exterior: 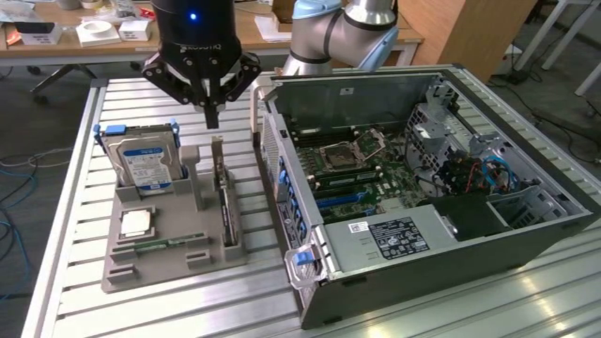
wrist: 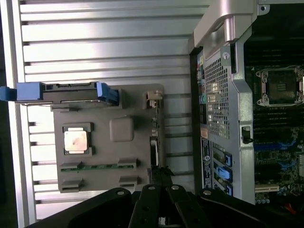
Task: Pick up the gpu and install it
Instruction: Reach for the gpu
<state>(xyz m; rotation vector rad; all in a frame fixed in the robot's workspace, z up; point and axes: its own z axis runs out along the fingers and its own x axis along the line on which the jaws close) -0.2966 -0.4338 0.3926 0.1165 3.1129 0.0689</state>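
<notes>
In the exterior view, the gripper (exterior: 211, 113) is seen above the slatted table (exterior: 141, 310). Its fingers are pressed together with nothing between them, and it is poised high over the gpu (exterior: 224, 201). The gpu is stood on edge in a slot of the grey holder (exterior: 165, 271), on the side nearest the open computer case (exterior: 451, 211). A hard drive (exterior: 143, 163) is stood upright in the same holder, toward the exterior view's left.

In the wrist view, the gpu (wrist: 154, 147) is seen edge-on as a thin strip along the holder (wrist: 109, 156), beside the case (wrist: 223, 95). The closed gripper (wrist: 160, 176) is seen over one end of it.
</notes>
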